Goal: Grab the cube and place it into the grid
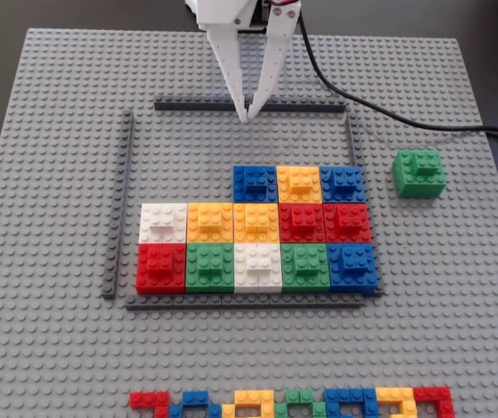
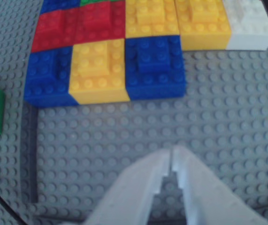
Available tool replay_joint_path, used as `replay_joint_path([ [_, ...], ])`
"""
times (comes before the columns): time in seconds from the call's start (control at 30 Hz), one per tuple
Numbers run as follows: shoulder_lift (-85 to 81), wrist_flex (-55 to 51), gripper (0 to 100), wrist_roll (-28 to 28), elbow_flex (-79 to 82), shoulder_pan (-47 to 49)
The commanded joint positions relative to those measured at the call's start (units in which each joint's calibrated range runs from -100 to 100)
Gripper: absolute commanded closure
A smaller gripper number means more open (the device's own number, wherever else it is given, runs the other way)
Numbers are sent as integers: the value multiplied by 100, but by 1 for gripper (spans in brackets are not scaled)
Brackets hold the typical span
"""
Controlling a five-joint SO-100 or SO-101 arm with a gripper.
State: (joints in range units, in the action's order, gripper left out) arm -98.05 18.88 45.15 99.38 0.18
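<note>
While empty with fingers pressed together, the gripper (image 1: pixel 247 117); one cube (image 1: pixel 420 173); thirteen blocks inside the grid (image 1: pixel 130 157).

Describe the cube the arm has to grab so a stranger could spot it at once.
Start at the grey studded baseplate and find the grid of coloured blocks framed by dark strips. Just outside its right strip in the fixed view sits the cube. It is green and the only block standing alone, touching no other block.
</note>
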Motion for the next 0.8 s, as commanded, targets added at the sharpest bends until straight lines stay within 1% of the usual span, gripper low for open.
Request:
replay_joint_path([
  [0.0,-195,-290,99,142,62,81],
  [0.77,-195,-193,100,137,62,162],
])
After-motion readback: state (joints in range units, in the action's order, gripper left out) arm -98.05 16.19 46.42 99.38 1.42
